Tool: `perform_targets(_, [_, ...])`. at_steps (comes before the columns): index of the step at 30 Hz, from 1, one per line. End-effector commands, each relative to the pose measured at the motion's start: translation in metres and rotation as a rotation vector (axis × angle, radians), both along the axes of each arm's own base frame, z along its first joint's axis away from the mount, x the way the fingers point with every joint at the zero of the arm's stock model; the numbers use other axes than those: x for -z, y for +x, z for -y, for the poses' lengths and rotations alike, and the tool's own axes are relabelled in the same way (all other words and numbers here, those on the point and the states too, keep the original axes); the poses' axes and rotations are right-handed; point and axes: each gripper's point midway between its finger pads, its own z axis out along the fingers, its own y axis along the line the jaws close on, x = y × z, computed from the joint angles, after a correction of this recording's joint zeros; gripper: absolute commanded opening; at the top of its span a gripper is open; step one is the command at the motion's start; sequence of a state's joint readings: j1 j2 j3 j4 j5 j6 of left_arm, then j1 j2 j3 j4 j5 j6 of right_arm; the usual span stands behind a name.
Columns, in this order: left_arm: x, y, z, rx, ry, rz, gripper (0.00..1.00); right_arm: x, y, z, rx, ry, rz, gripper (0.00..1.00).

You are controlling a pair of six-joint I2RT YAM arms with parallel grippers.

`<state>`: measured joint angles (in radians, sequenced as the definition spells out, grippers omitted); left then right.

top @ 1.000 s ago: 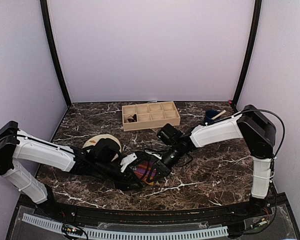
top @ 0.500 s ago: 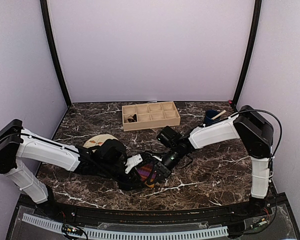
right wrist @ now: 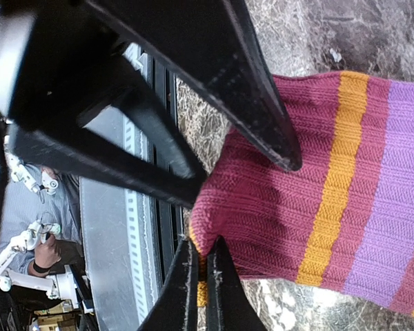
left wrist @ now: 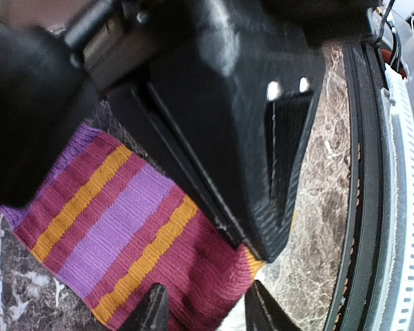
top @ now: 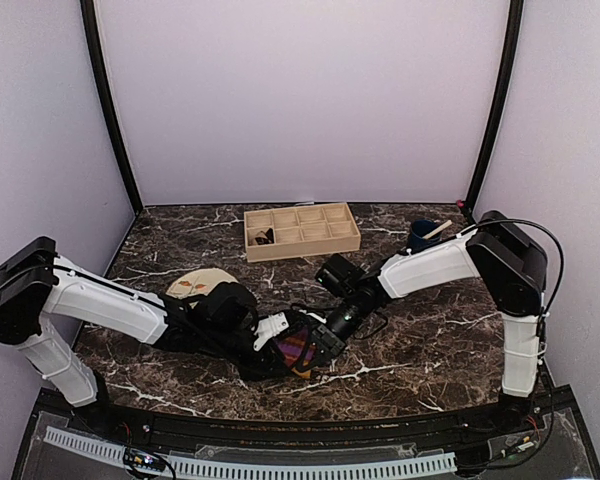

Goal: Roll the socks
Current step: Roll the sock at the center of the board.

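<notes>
Striped sock [top: 298, 348] lay flat on the desk [top: 430, 330], sandwiched between the two pincer heads near the front edge. Only one layer of it showed. The argyle one I couldn't make out in any view.

Right pincer [right wrist: 200, 276]: closed down to almost nothing, tips on the corner of the magenta end band, with a sliver of orange fabric between them. I read that as a pinch on the sock's hem.

Left pincer [left wrist: 205, 312]: fingers apart at a medium gap, with sock fabric showing in the gap right at the tips. No clamp visible, so I'd call it open over the cloth, not holding.

Geometry that mattered:
- Both pincers sat at the same end of the sock, nearly touching each other, left coming in from one side and right from the other.
- The stripes ran across the sock, so the long axis ran square to them. From the right pincer it ran off sideways, not straight ahead of the fingers. From the left pincer the body of the sock lay ahead and off to one side.
- Neither arm was clearly nearer, since both were on the starting edge.

Judgement: roll hardly begun. The end needed turning over along that long axis.

Plate [top: 192, 284] sat just behind the left arm. Wooden tray [top: 302, 248] sat well behind both pincers.
</notes>
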<state>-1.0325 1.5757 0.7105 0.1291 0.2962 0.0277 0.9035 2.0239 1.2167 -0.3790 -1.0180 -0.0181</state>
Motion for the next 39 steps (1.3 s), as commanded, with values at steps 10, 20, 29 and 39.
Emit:
perform_targets(10, [0.006,-0.003,0.009,0.058,0.005,0.003,0.24,0.007,-0.002,0.009,-0.004,-0.012,-0.031,0.0])
perform_targets(20, [0.009,-0.02,0.013,0.13,0.025,-0.099,0.16,0.027,0.007,0.017,0.027,-0.092,0.012,0.0])
perform_targets(29, [0.019,-0.025,0.012,0.141,0.054,-0.149,0.09,0.03,0.014,0.022,0.047,-0.113,0.034,0.0])
perform_targets(39, [0.028,-0.023,0.014,0.137,0.084,-0.162,0.06,0.04,0.024,0.023,0.063,-0.157,0.078,0.0])
